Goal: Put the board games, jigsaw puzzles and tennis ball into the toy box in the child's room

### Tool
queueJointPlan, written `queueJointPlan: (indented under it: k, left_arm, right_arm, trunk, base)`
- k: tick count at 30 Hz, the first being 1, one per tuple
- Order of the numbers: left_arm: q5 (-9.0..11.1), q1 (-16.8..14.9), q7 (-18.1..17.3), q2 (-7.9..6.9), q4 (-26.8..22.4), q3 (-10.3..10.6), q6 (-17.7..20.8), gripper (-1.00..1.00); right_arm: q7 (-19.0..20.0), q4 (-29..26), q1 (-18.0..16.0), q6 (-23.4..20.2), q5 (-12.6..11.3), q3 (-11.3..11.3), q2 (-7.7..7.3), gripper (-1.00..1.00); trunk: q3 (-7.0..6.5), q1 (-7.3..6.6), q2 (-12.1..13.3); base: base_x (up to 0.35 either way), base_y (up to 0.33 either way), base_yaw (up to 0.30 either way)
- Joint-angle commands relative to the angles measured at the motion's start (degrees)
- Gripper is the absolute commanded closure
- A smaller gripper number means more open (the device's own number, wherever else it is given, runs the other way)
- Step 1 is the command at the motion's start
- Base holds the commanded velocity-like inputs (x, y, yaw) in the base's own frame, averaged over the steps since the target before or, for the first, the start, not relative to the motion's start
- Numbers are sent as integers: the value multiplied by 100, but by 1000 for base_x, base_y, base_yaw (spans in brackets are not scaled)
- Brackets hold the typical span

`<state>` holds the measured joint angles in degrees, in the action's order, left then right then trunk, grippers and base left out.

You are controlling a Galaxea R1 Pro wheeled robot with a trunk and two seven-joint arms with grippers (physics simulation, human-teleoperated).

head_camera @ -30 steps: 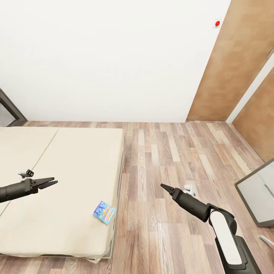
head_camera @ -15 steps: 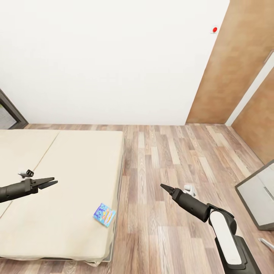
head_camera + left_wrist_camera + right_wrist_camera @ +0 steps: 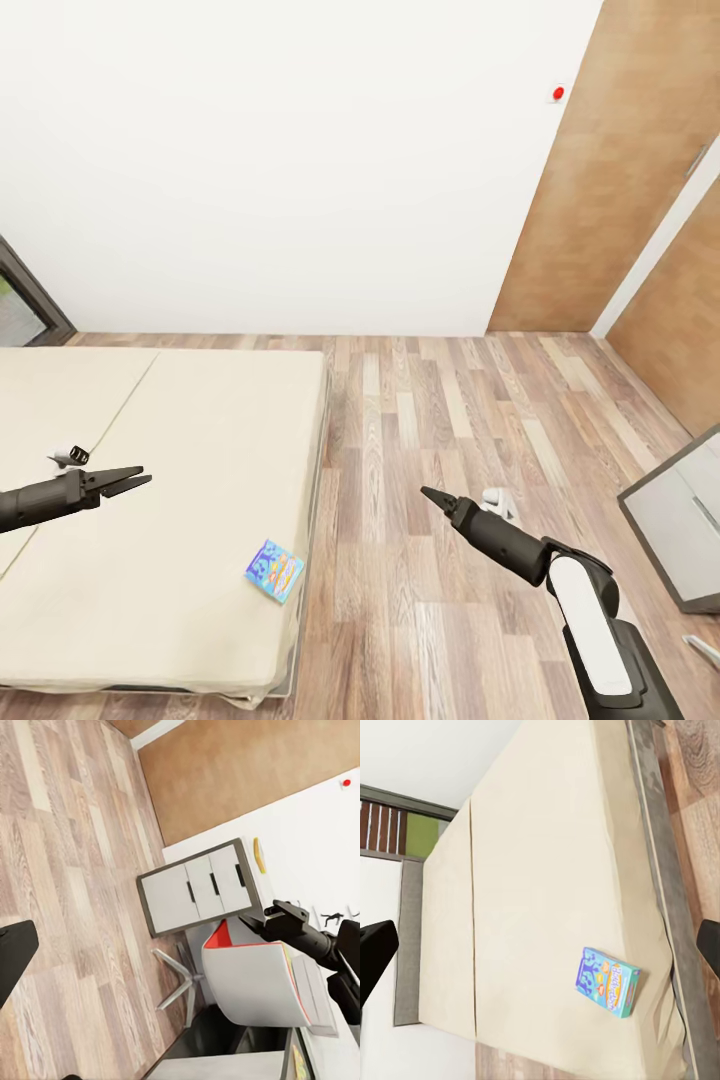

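Head view: blue-cyan board game (image 3: pixel 274 571) lies flat on the bed (image 3: pixel 190 440) near its foot corner. Left gripper (image 3: pixel 128 481) is wide open and empty; right gripper (image 3: pixel 432 495) is wide open, empty. Box looks light, stiff, thin; pinch across a short edge.
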<state>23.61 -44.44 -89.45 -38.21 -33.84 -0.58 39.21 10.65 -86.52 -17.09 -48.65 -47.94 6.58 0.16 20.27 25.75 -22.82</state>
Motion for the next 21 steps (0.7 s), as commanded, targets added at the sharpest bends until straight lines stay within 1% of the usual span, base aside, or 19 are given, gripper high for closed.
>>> queueJointPlan:
  k: [1, 10, 21]
  left_arm:
    - [3, -4, -4, -2, 0, 5, 61, -100]
    - [3, -4, 48, -2, 0, 3, 61, -100]
    - [3, -4, 50, -2, 0, 0, 61, -100]
  right_arm:
    - [37, 4, -5, -31, 30, 10, 2, -100]
    - [41, 12, -5, 102, 17, 0, -6, -100]
    - [36, 19, -5, 127, 21, -7, -1, -100]
  trunk:
    - [0, 3, -10]
    - [-82, 3, -10]
    - [-182, 3, -10]
  base:
    - [0, 0, 0]
    - [0, 0, 0]
    - [0, 0, 0]
